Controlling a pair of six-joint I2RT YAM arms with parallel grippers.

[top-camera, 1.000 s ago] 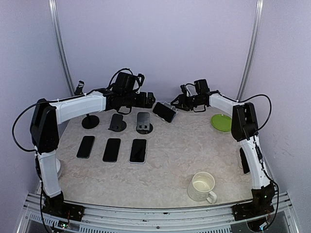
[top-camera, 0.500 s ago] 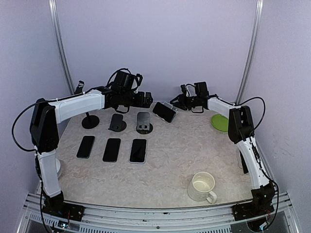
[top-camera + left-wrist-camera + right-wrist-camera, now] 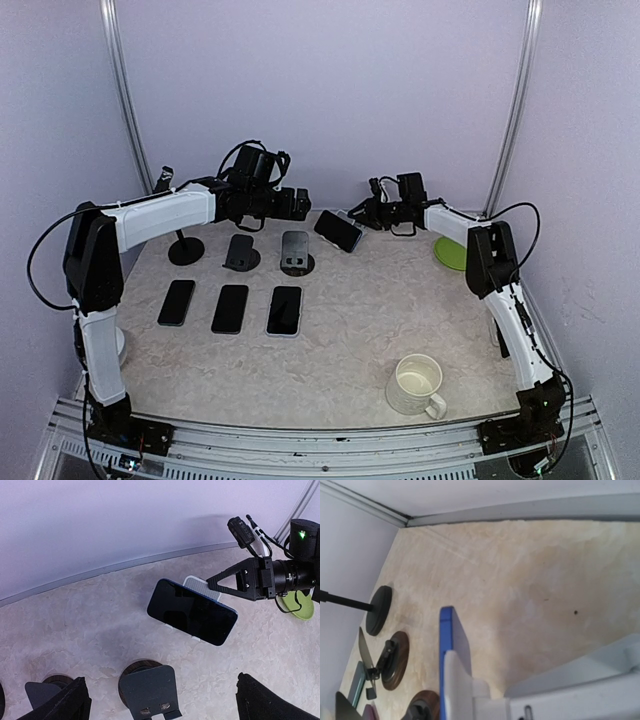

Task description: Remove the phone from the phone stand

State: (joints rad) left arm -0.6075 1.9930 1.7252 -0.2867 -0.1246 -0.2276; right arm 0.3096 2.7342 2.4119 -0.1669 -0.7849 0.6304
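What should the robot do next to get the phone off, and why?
Probably slide the right gripper forward around the edge of the dark, blue-edged phone: it leans on the white stand, and the gripper's tip sits beside it, not gripping.

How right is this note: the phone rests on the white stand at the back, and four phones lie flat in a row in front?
Only three phones lie flat in that row, not four; the top view shows it. The phone does rest on the white stand.
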